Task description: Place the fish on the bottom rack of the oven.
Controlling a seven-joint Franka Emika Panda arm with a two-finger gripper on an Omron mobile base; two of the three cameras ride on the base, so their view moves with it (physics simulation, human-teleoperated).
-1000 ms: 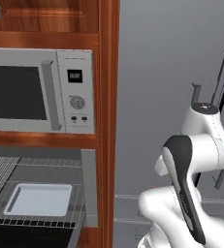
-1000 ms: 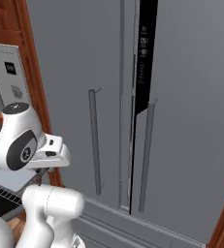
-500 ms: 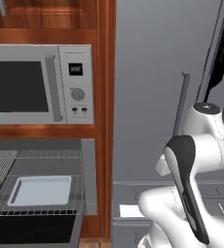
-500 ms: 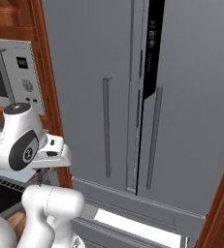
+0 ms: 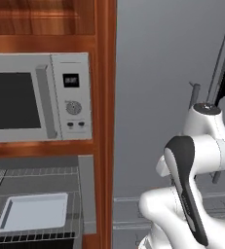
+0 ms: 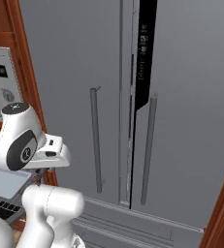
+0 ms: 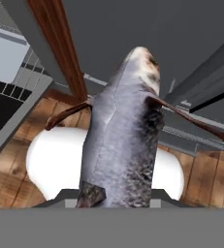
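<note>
In the hand view we see the fish (image 7: 125,140) held lengthwise in our hand (image 7: 114,201), its grey body running up and away from the camera, thin reddish-brown fins spread to either side. The fingertips themselves are hidden behind the fish, but the body sits squarely between them, so we read the hand as closed on it. Below the fish lie wooden floor planks and, off to the left of that view, the edge of the oven (image 7: 16,92) with its wire shelving.

From the left base view, the oven (image 5: 87,194) sits open under the silver microwave (image 5: 38,97), framed in red-brown wood. A pale grey tray (image 5: 33,211) rests on a wire rack (image 5: 36,236) inside; we cannot tell whether that is the lower rack. Our arm is folded beside the grey refrigerator (image 6: 181,106), well apart from the oven cavity.
</note>
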